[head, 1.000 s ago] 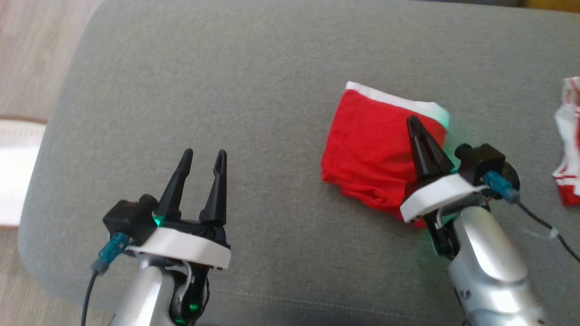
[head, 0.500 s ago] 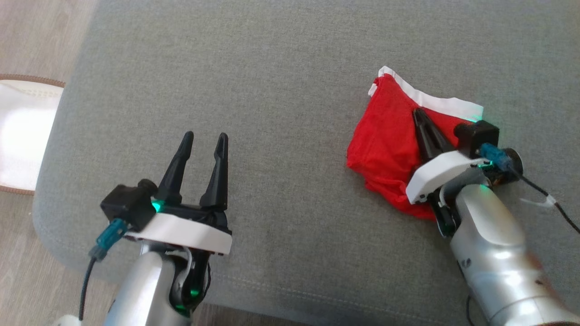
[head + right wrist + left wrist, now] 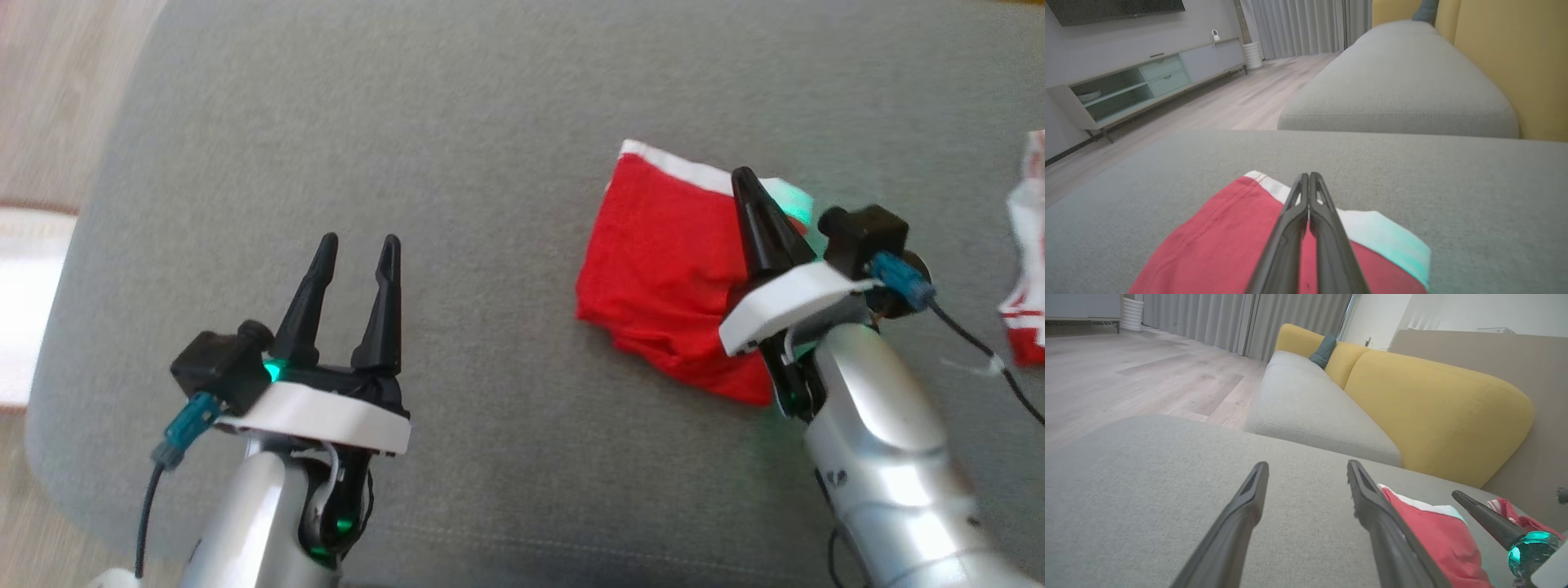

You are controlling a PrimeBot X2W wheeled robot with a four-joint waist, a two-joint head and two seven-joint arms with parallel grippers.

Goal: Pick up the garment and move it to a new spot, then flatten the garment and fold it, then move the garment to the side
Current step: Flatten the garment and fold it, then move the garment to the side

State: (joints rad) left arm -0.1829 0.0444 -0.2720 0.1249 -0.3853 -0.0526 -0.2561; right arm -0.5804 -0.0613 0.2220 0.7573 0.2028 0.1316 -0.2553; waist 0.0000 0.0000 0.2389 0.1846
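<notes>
The garment (image 3: pixel 661 261) is red with a white band and lies folded on the grey cushion (image 3: pixel 490 122), right of centre. My right gripper (image 3: pixel 741 174) is shut and lies over the garment's right part, its tips reaching the white band; in the right wrist view the closed right gripper (image 3: pixel 1306 176) shows no cloth pinched between its fingers above the garment (image 3: pixel 1220 245). My left gripper (image 3: pixel 359 242) is open and holds nothing over bare cushion to the garment's left. In the left wrist view the left gripper (image 3: pixel 1307 465) has the garment (image 3: pixel 1433 535) just to its right.
A second red-and-white cloth (image 3: pixel 1027 269) lies at the cushion's right edge. The cushion's rounded corner and wooden floor (image 3: pixel 49 82) are at the left, with a white object (image 3: pixel 24 302) on the floor. A yellow backrest (image 3: pixel 1433 408) stands beyond the cushion.
The head view swung aside and came back. My shut right gripper has slid farther over the garment, up to its white band. My left gripper has moved slightly forward, still open.
</notes>
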